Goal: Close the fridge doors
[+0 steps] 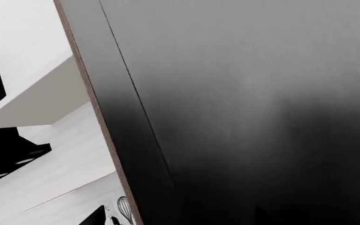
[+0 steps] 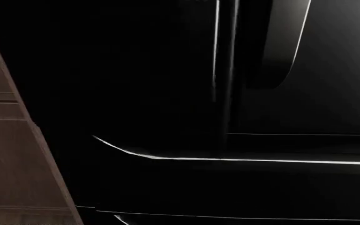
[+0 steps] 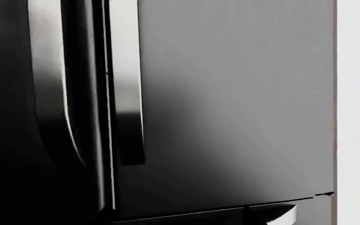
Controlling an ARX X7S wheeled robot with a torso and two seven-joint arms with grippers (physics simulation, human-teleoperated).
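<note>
fridge doors (image 3: 230, 117) sit flush side by side; neither hand shows, so grip unknowable.

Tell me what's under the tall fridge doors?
Under the fridge doors sits a wide black drawer with a long curved handle. Another handle edge peeks out lower down. What is inside stays hidden, since the fronts look shut.

A home kitchen: tall black fridge (image 3: 230, 117) filling the head view, brown wooden cabinetry (image 2: 5, 154) at its left edge, whisk (image 1: 124, 209) hanging by a white wall.
</note>
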